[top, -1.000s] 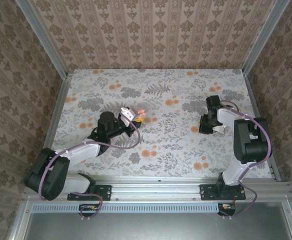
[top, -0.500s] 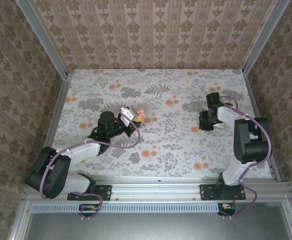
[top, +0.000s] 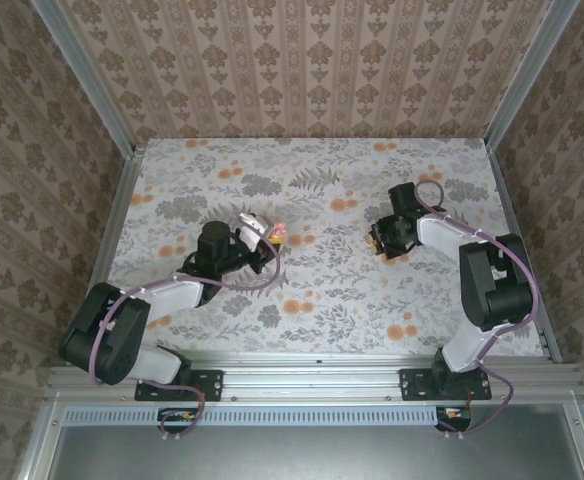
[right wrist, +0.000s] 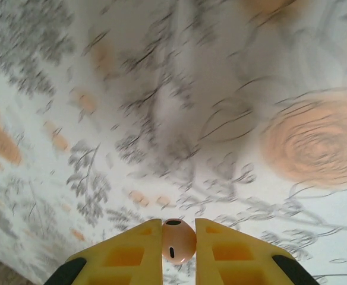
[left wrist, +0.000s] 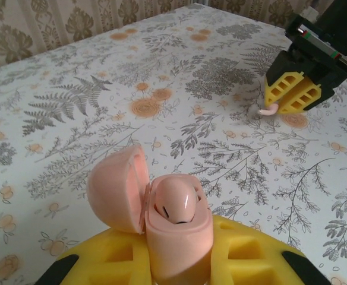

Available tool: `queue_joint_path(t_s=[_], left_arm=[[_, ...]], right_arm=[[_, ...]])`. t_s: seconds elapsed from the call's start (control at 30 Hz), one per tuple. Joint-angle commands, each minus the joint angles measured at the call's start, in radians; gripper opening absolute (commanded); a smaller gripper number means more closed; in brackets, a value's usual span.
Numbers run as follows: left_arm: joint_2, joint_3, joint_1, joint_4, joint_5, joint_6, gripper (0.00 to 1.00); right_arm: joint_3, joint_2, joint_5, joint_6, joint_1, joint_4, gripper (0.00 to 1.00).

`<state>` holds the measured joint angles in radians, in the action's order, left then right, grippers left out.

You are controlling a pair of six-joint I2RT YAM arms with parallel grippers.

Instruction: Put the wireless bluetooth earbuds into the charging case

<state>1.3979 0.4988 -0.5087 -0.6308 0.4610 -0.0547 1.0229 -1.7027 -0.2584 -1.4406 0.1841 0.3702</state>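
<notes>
Above, the charging case (top: 280, 233) is being gripped by the closed left hand (top: 260, 229). Left wrist: it is being presented lid-open just beyond that hand for loading. Right wrist: an earbud (right wrist: 178, 240) is being pinched at the tips of the closed right hand (right wrist: 178, 230) for delivery.

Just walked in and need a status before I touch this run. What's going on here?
The left gripper is shut on the pink charging case. Its lid is open, and one earbud is already seated inside. The right gripper pinches the second earbud between its yellow fingers, above the floral table and well apart from the case. That earbud is not yet inserted.
</notes>
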Motion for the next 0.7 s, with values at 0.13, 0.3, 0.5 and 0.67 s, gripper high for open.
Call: queue_joint_path(t_s=[0.13,0.3,0.5,0.67], left_arm=[[0.022,0.045,0.007,0.025,0.098,0.075,0.10],[0.035,0.075,0.011,0.047,0.159,0.081,0.10],[0.067,0.124,0.013,0.072,0.291,0.060,0.10],[0.070,0.154,0.013,0.101,0.341,0.049,0.10]], right_arm=[[0.127,0.074,-0.084,0.262,0.057,-0.035,0.19],[0.146,0.124,-0.090,0.428,0.088,-0.060,0.20],[0.140,0.198,-0.069,0.630,0.123,-0.083,0.19],[0.185,0.233,-0.038,0.816,0.162,-0.035,0.20]])
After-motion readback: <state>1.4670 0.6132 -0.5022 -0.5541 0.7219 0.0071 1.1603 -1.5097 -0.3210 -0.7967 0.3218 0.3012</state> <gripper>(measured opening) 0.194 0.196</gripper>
